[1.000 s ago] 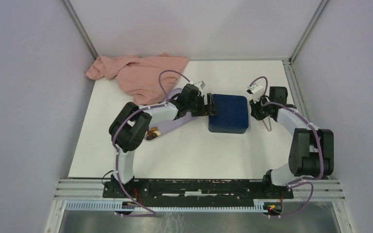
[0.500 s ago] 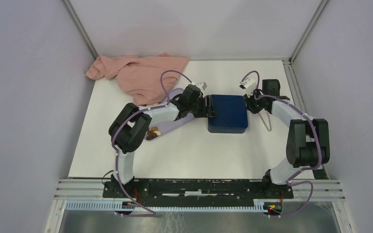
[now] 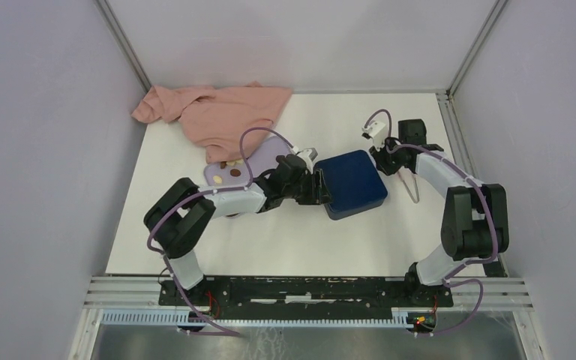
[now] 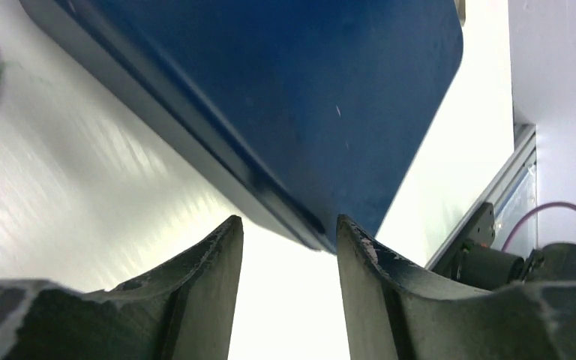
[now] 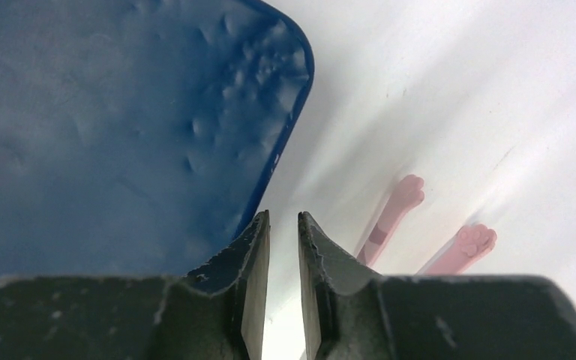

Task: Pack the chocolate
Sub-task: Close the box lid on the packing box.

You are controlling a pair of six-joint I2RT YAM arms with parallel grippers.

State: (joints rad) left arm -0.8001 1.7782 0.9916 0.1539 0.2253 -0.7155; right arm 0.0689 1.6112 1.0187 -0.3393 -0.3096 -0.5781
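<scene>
Chocolate (image 3: 229, 168) pcs sit on lilac tray (image 3: 259, 157), none packed afaict since blue box (image 3: 354, 182) lid is on; left gripper (image 4: 289, 247) jaws part-open straddling box edge w/o clamping, right gripper (image 5: 283, 247) jaws near-shut, empty, at box's far corner.

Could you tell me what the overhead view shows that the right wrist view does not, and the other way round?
Only the overhead view shows the lilac tray with a few chocolates on it, the pink cloth, both arms and the left gripper at the box's near-left corner.

Only the right wrist view shows the paw-shaped tips of the pink tongs and the dimpled surface of the box lid.

Both show the closed dark blue box, the white table and the right gripper at the box's far-right corner.
</scene>
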